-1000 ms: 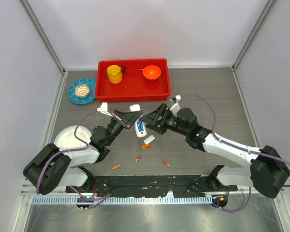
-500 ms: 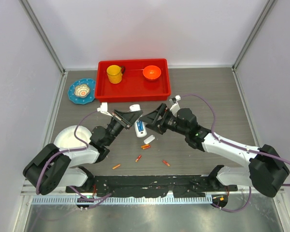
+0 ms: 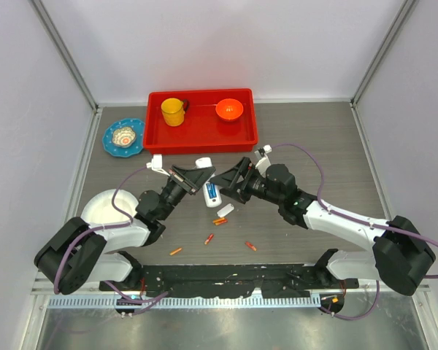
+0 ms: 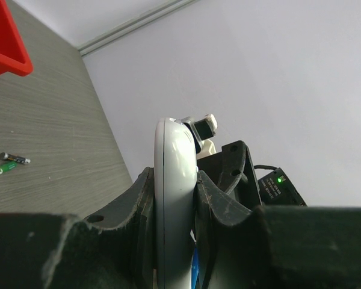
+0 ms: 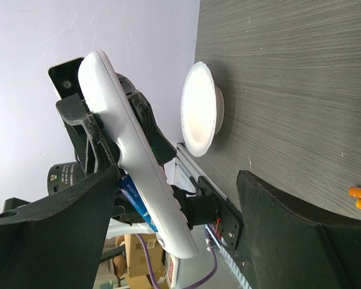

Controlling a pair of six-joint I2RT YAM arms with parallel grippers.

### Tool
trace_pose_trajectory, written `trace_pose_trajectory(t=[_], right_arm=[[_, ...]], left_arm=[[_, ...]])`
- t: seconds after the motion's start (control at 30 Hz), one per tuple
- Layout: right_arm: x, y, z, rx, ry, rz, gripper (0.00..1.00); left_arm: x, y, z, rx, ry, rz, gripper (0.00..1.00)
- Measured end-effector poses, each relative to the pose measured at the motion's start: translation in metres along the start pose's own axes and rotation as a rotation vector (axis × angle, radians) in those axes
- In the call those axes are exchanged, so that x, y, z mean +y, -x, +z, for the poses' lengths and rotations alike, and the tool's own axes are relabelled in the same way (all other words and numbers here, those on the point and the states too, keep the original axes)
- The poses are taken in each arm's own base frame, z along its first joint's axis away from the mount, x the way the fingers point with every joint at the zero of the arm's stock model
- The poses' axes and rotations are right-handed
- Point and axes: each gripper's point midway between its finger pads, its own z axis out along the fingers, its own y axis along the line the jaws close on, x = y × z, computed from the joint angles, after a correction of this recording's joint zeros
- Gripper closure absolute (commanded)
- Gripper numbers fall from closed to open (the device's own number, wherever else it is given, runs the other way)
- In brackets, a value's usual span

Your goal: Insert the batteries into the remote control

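**Left gripper** (image 3: 201,181): closed on the remote control (image 3: 212,192), which is clamped edge-on between its fingers in the left wrist view. The remote is held off the worktop (image 3: 314,138) at about its middle, just on the near side of the red tray (image 3: 204,131). A blue patch shows on the remote from above.

**Right gripper** (image 3: 227,187): jaws wide apart and holding nothing. It sits just beside the remote on its right side; whether it touches cannot be told.

**Cover piece** (image 3: 225,210): lies flat on the worktop, just nearer than the remote.

**Batteries** (image 3: 220,219): two orange ones lie together beside the cover. Three more are scattered toward the near edge, apart from both grippers.
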Motion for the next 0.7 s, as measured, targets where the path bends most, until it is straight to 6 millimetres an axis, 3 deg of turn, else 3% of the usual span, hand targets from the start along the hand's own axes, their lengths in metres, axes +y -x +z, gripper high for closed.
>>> trace_pose_trajectory(t=[0.7], right_arm=[[-0.0034,-0.0003,0.0,0.003,-0.007,-0.029,0.23]], left_arm=[[0.0052,-0.0019,0.0,0.008,0.022,-0.003,1.0]])
